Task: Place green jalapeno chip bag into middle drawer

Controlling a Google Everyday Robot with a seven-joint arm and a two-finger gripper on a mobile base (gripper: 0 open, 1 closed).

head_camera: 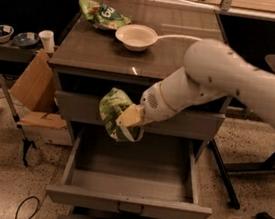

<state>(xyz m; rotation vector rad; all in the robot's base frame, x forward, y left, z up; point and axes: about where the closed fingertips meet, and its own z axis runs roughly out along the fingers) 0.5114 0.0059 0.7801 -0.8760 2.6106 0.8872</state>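
My gripper is shut on the green jalapeno chip bag, a pale-green foil bag crumpled in its grasp. It hangs in front of the closed top drawer, just above the back left part of the open middle drawer. That drawer is pulled out wide, a grey metal tray with a small dark handle on its front, and its inside is bare. My white arm reaches in from the upper right.
On the cabinet top lie a brighter green bag and a white bowl. A cardboard box leans at the left, with a cup and bowls behind it. A chair base stands right.
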